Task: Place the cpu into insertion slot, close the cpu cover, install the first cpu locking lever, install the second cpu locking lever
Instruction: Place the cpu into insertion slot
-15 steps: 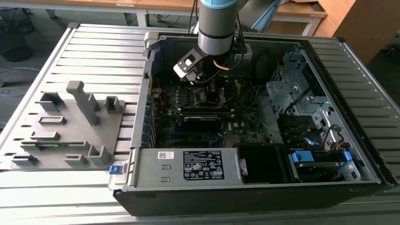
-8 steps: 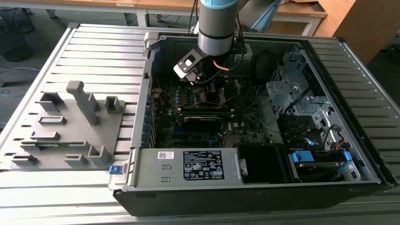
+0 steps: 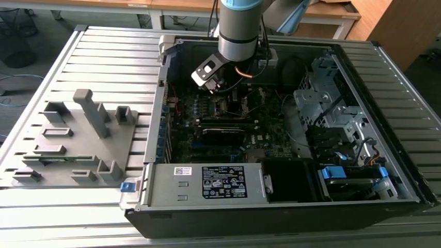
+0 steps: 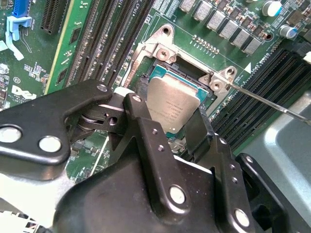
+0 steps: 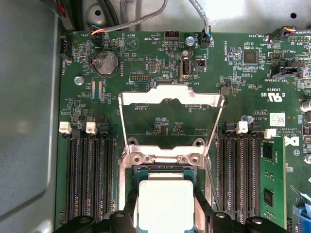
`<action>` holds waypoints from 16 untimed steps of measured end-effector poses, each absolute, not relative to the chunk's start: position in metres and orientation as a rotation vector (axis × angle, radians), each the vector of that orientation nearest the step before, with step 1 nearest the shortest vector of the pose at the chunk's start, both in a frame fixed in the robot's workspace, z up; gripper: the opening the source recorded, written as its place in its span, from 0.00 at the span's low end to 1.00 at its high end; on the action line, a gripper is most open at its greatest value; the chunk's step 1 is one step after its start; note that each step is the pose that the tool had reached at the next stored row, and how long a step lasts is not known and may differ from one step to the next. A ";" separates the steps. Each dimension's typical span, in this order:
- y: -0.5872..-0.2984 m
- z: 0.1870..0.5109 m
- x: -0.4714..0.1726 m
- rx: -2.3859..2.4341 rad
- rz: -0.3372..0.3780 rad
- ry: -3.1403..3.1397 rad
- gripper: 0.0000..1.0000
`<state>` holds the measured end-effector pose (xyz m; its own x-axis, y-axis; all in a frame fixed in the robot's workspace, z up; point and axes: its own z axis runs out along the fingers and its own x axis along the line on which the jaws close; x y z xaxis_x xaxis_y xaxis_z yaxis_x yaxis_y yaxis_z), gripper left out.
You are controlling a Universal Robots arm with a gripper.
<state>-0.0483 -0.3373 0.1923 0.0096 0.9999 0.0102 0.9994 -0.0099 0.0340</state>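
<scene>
My gripper is shut on the cpu, a square chip with a dull silver top, one black finger on each of two opposite edges. The chip hangs just over the insertion slot, a dark socket with a silver rim; I cannot tell whether they touch. The cpu cover stands swung open beyond the socket, and the board shows through its window. A thin locking lever sticks out beside the socket. In the exterior view the gripper is low over the motherboard inside the case.
Black memory slots run along both sides of the socket, and a green card stands beside one bank. The case holds a power supply and a drive cage. A grey parts fixture lies at the exterior view's left.
</scene>
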 end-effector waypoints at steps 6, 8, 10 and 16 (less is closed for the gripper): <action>-0.337 0.191 -0.048 2.220 0.048 2.198 0.54; -0.337 0.191 -0.048 2.220 0.049 2.198 0.54; -0.337 0.192 -0.048 2.220 0.049 2.198 0.54; -0.337 0.195 -0.048 2.220 0.049 2.198 0.54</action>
